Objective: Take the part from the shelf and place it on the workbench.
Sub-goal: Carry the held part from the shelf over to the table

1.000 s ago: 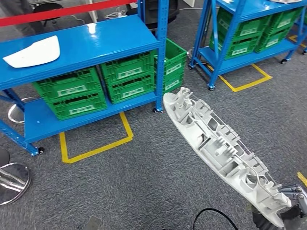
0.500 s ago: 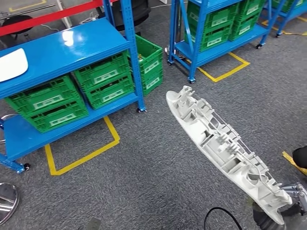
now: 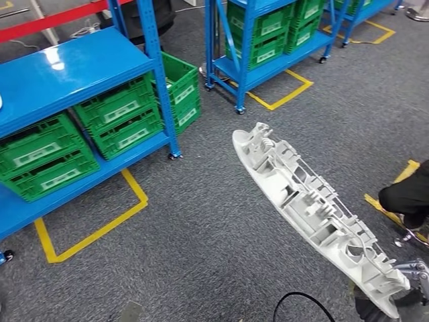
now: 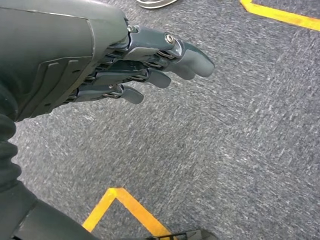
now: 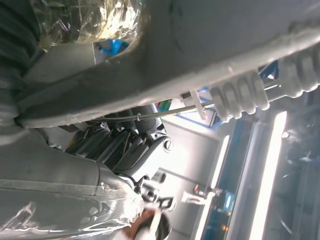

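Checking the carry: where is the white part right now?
Head view, right side: the white part juts out over the grey carpet, gripped at its near end by the right hand.

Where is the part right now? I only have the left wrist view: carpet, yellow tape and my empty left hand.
Observer: In the head view the right hand grips the long white part by its near end; the far end juts out above the grey carpet.
Operator: What's ahead of me?
Observer: A blue shelf with green crates on its lower level, ahead to the left.
Operator: Anyone close by?
Observer: Yes, a person in dark clothing at the right edge, beside the part.
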`<act>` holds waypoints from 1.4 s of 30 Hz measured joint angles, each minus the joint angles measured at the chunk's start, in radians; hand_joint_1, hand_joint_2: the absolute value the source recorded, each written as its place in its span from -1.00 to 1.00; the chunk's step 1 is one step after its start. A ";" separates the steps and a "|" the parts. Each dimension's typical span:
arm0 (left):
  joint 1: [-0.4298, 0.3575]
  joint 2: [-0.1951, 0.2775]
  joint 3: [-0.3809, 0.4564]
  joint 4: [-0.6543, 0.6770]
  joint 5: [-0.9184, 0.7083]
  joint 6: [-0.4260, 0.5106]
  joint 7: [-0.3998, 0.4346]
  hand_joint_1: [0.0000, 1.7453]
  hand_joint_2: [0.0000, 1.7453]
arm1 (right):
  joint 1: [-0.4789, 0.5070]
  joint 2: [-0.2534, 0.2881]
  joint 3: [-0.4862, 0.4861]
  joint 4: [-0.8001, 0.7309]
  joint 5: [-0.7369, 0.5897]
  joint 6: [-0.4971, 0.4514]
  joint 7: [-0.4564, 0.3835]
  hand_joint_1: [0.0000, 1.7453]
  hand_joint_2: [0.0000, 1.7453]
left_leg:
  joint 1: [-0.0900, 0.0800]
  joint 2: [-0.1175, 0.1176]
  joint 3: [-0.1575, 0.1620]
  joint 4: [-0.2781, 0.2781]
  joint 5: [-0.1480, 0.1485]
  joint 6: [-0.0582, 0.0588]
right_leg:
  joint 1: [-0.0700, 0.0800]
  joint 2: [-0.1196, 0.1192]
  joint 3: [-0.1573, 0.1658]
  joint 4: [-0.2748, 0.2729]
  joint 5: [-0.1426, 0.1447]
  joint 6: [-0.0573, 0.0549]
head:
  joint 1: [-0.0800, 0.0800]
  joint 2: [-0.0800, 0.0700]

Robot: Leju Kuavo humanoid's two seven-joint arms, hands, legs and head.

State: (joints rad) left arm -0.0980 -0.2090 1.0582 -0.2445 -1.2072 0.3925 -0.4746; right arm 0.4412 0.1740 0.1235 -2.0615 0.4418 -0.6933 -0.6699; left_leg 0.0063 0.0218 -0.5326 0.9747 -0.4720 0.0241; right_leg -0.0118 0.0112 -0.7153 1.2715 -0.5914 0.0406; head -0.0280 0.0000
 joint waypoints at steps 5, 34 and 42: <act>-0.003 -0.002 0.000 0.000 -0.002 0.000 0.000 -1.00 1.00 | 0.007 0.000 -0.013 -0.008 0.000 -0.001 0.000 1.00 1.00 | -0.006 0.044 0.008 0.005 -0.010 -0.016 | -0.001 -0.053 0.133 -0.231 0.108 -0.001 | 0.000 0.000; 0.006 0.014 0.004 0.000 0.038 -0.001 -0.017 -1.00 1.00 | -0.025 0.008 -0.029 -0.007 0.021 -0.003 0.000 1.00 1.00 | -0.004 0.034 0.011 -0.001 -0.010 -0.006 | -0.002 -0.032 0.081 -0.144 0.079 0.003 | 0.002 0.000; 0.003 0.020 0.011 0.000 0.044 -0.001 -0.017 -1.00 1.00 | -0.053 0.017 -0.031 0.026 0.050 -0.003 0.000 1.00 1.00 | -0.006 0.025 -0.012 0.076 -0.074 -0.044 | 0.001 -0.022 0.146 -0.267 0.115 -0.050 | -0.007 0.000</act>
State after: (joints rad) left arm -0.0950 -0.1894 1.0692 -0.2445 -1.1635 0.3914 -0.4916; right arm 0.3878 0.1914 0.0930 -2.0354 0.4916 -0.6968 -0.6699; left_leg 0.0001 0.0464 -0.5442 1.0508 -0.5463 -0.0196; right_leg -0.0107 -0.0104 -0.5698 1.0048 -0.4765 -0.0092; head -0.0346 0.0000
